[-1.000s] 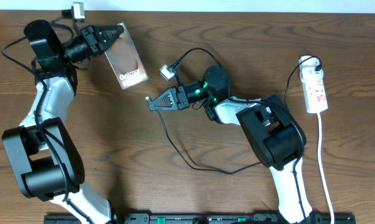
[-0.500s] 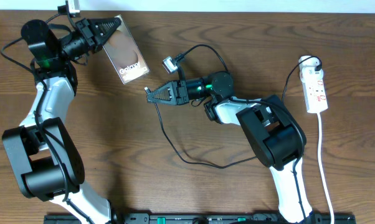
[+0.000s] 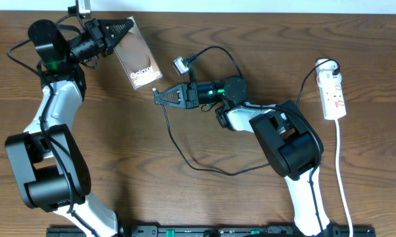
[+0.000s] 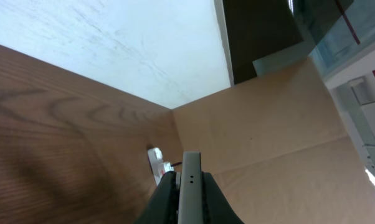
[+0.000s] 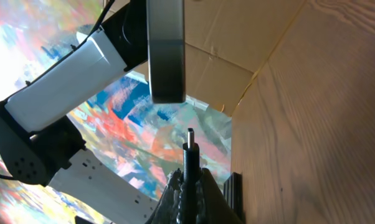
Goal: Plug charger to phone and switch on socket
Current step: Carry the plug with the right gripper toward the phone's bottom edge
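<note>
My left gripper (image 3: 124, 27) is shut on the phone (image 3: 138, 58), a brownish glossy slab with white "Galaxy" text, held tilted above the table's far left. In the left wrist view its grey edge (image 4: 190, 186) sits clamped between my fingers. My right gripper (image 3: 160, 97) is shut on the charger's connector end (image 5: 190, 155), its tip pointing at the phone's lower end (image 5: 166, 50), a short gap away. The thin black cable (image 3: 204, 168) loops over the table to a plug (image 3: 323, 66) in the white socket strip (image 3: 333, 95) at the right.
A small silver camera is mounted on the right gripper. The strip's white cord (image 3: 341, 171) runs down the right side to the table's front edge. Cardboard and a wall stand beyond the table's far edge.
The left gripper has hardly moved the phone. The right gripper has moved up a little, so the gap between tip and phone has narrowed.
</note>
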Motion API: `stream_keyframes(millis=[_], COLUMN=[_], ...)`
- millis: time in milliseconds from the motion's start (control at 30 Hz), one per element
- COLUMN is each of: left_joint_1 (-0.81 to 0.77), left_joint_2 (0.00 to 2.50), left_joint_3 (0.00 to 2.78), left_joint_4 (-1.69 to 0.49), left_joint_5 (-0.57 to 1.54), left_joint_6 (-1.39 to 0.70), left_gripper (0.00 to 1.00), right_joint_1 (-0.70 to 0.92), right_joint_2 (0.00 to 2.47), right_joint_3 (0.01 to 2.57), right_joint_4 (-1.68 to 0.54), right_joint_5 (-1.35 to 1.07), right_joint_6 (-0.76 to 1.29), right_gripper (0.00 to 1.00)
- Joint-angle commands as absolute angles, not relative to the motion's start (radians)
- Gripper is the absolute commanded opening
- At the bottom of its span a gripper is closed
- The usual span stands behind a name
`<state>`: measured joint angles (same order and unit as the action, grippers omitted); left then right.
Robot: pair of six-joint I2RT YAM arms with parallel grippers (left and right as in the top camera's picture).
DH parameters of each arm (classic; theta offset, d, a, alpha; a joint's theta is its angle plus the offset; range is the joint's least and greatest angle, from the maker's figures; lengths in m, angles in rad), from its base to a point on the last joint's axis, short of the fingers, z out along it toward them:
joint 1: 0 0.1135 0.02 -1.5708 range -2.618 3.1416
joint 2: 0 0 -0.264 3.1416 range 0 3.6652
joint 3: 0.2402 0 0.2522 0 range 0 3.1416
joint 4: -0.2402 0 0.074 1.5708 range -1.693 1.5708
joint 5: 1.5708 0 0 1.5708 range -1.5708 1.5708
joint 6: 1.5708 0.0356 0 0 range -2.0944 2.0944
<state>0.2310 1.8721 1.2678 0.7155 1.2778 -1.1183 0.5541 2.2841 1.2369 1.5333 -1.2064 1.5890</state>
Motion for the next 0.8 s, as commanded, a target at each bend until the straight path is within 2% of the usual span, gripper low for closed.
stream_keyframes(millis=[0, 767], left_joint_1=[0.232, 0.228], left_joint_2=[1.861, 1.861], left_joint_3=[1.274, 1.274], left_joint_4=[0.728, 0.728], left_joint_5=[1.29, 1.29], left_joint_6=[-1.139, -1.139], left_gripper=[0.07, 0.07], right_joint_1=[0.558, 0.567], right_joint_2=[2.278, 2.278], right_joint_3=[1.253, 1.277], right_joint_4=[1.576, 1.576], right_joint_5=[-1.179, -1.206], right_joint_6=[1.553, 1.414], right_gripper=[0.01, 0.01])
